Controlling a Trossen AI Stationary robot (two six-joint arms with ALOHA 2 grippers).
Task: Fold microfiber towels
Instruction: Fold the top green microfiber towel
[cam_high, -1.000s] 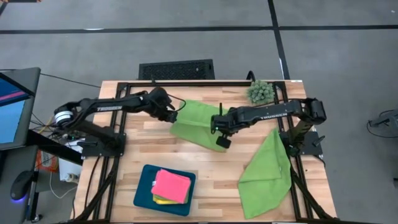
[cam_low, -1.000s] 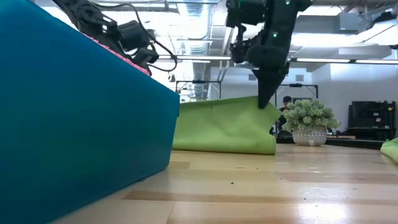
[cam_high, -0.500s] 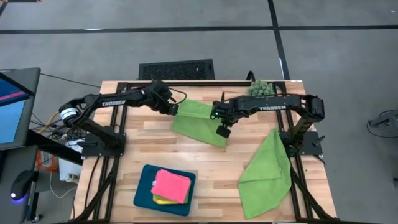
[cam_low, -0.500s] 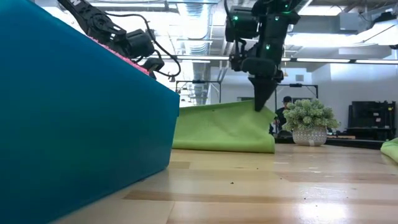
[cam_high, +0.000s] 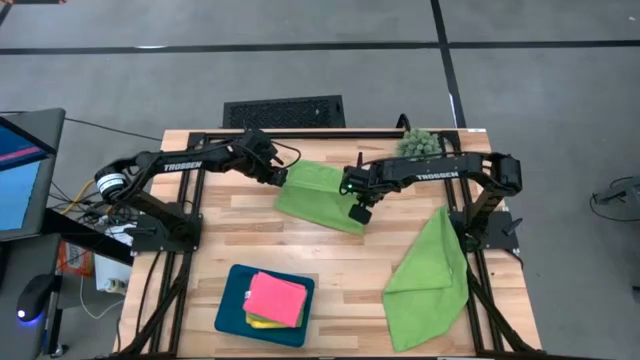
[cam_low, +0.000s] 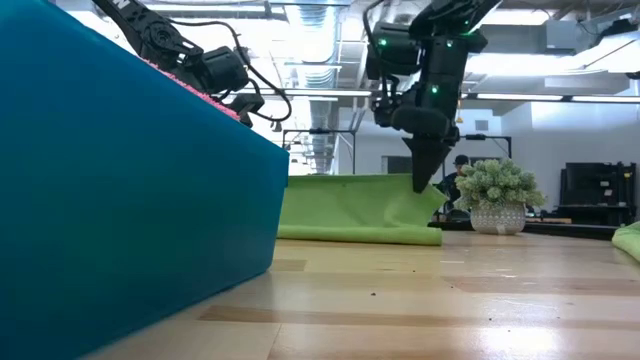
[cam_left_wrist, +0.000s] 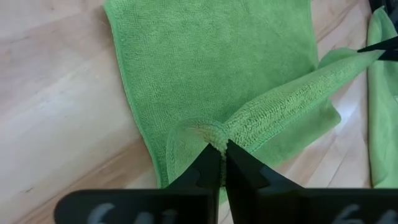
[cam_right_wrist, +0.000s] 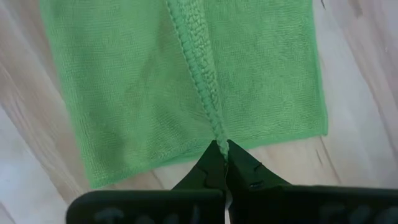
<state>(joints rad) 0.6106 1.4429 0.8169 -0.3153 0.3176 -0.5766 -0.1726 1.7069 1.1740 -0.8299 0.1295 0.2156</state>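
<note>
Pinching opposite corners of the lime green towel (cam_high: 318, 194) at the tabletop's (cam_high: 390, 250) far centre, the left end effector (cam_high: 279, 178) and right end effector (cam_high: 349, 187) should lower together, keeping the lifted edge taut for a square fold.

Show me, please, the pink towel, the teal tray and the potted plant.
pink towel (cam_high: 276, 298), high view, middle of its top face.
teal tray (cam_high: 230, 300), high view, bare left rim.
potted plant (cam_low: 495, 184), low view, leafy crown.
</note>
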